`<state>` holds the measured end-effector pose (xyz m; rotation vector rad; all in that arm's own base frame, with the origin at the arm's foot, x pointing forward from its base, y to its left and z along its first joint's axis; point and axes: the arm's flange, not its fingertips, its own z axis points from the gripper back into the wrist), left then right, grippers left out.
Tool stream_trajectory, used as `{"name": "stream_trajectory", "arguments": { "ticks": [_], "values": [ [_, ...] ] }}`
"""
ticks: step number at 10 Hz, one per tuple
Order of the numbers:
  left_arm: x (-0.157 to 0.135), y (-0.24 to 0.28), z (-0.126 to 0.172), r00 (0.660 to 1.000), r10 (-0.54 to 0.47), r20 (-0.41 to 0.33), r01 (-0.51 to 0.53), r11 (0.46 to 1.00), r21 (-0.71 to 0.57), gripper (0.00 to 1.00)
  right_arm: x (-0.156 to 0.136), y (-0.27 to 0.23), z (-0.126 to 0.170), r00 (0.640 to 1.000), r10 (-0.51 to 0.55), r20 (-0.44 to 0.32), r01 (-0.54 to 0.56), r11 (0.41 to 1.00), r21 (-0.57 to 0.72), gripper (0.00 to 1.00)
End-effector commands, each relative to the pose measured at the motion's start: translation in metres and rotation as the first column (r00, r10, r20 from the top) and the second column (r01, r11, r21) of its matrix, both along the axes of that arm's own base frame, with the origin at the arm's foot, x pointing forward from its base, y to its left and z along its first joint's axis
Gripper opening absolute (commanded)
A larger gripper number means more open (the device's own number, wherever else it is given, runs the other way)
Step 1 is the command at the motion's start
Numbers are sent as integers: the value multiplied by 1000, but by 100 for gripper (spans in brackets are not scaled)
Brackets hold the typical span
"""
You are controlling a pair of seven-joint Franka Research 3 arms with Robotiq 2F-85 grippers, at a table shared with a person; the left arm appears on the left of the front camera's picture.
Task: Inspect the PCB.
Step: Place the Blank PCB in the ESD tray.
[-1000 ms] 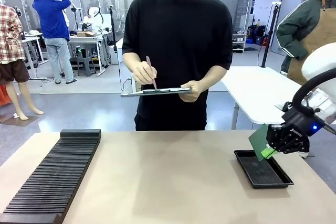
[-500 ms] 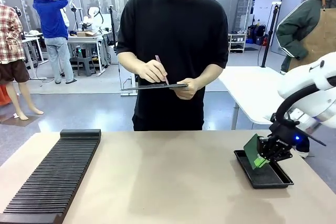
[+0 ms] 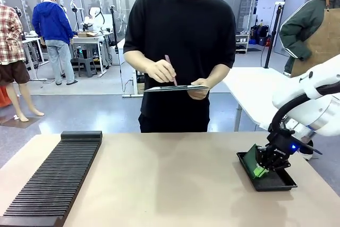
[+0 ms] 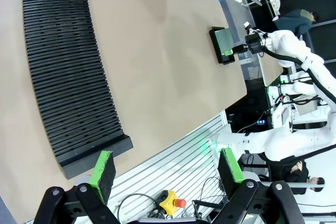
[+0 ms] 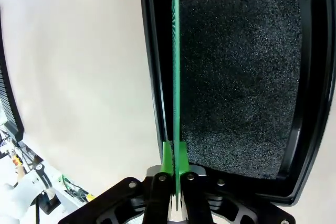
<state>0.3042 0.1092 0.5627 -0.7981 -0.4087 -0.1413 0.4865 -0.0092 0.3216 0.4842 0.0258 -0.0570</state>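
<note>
The green PCB (image 3: 255, 160) stands on edge, tilted, with its lower edge down inside the black shallow tray (image 3: 280, 178) at the table's right. My right gripper (image 3: 261, 169) is shut on its near edge. In the right wrist view the PCB (image 5: 175, 61) shows edge-on as a thin green line along the tray's left wall (image 5: 150, 56), clamped between the green pads (image 5: 168, 157). My left gripper (image 4: 167, 167) hangs open high above the table with nothing between its fingers; from there the PCB (image 4: 224, 39) is a small green patch over the tray (image 4: 215, 45).
A long black slotted rack (image 3: 53, 179) lies along the table's left side. Across the table a person in black holds a grey clipboard (image 3: 177, 87) and a pen over it. The tray (image 5: 241, 82) has a dark foam floor.
My right gripper has come down and slightly left with the PCB, from above the tray's edge to down inside the tray. The person shifted the clipboard a little.
</note>
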Motion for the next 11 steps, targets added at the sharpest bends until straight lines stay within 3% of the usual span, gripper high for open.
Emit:
{"name": "stream_trajectory", "arguments": {
  "ticks": [1, 7, 11],
  "values": [
    [1, 2, 3, 1000, -2, -9, 2, 1000, 15, 100, 5, 4, 1, 1000, -14, -21, 13, 1000, -28, 3],
    [1, 2, 3, 1000, -2, -9, 2, 1000, 15, 100, -3, -1, 6, 999, -52, -4, 51, 994, -101, 97],
    [1, 2, 3, 1000, -2, -9, 2, 1000, 15, 100, -9, -6, 20, 996, -88, 1, 87, 980, -180, 97]
  ]
}}
